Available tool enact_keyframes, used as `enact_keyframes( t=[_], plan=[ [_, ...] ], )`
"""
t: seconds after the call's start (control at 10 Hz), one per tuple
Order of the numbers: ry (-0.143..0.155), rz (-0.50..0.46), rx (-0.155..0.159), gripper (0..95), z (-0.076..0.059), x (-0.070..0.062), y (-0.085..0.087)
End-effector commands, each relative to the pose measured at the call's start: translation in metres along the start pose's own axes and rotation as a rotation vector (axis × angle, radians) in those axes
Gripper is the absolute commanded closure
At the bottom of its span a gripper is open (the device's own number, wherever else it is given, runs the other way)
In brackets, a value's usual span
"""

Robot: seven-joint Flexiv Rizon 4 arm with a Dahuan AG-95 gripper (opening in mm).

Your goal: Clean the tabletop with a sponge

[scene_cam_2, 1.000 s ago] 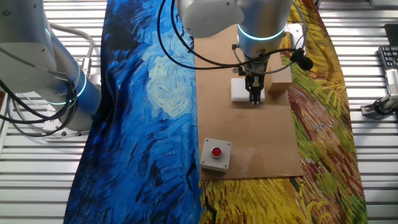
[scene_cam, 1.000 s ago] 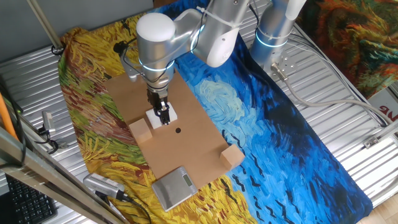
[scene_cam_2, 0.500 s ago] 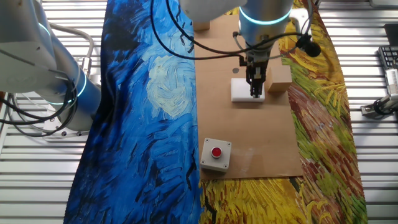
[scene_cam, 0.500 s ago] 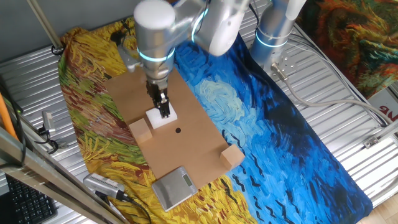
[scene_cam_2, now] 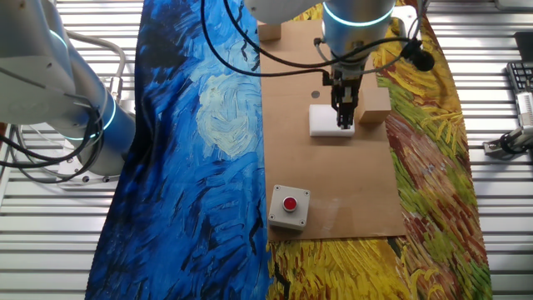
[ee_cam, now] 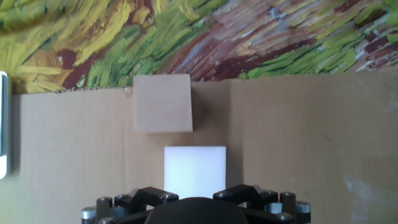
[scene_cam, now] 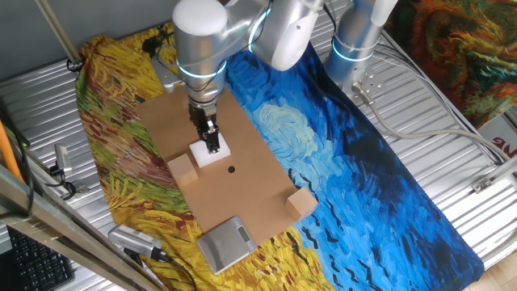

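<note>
The sponge (scene_cam: 208,154), a small white foam block, lies on the brown tabletop (scene_cam: 242,202) next to a tan cube (scene_cam: 183,170). It also shows in the other fixed view (scene_cam_2: 326,122) and in the hand view (ee_cam: 194,170). My gripper (scene_cam: 212,145) hangs straight over the sponge, with its tips well above the sponge's top (scene_cam_2: 344,122). In the hand view the jaws stand apart, one at each side of the sponge's near end. The sponge rests flat on the board. The board's dark dot (scene_cam: 231,169) lies just beside the sponge.
A second tan cube (scene_cam: 301,202) and a grey scale (scene_cam: 227,244) sit at the board's near end. A box with a red button (scene_cam_2: 288,206) stands at the board's other end. The blue-and-yellow cloth (scene_cam: 339,162) lies under and around the board.
The arm has lifted. The gripper tips rose straight up. The sponge and cubes have not moved.
</note>
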State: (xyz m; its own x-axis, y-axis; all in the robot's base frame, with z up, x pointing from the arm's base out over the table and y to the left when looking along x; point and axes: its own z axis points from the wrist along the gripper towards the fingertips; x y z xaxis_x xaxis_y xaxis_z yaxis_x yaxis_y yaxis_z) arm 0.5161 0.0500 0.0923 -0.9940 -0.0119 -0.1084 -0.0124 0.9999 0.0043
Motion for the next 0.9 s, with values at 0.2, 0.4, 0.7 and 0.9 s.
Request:
enact_keyframes(
  t=[0.2, 0.4, 0.7, 0.9],
  plan=[
    [0.025, 0.033, -0.016, 0.0, 0.0008, 0.0001, 0.0007],
    [0.034, 0.052, -0.025, 0.0, 0.0008, 0.0001, 0.0007],
    [0.075, 0.064, -0.021, 0.0, 0.0012, 0.0012, 0.0004],
    [0.076, 0.055, -0.021, 0.0, 0.0014, 0.0028, -0.0001]
  ],
)
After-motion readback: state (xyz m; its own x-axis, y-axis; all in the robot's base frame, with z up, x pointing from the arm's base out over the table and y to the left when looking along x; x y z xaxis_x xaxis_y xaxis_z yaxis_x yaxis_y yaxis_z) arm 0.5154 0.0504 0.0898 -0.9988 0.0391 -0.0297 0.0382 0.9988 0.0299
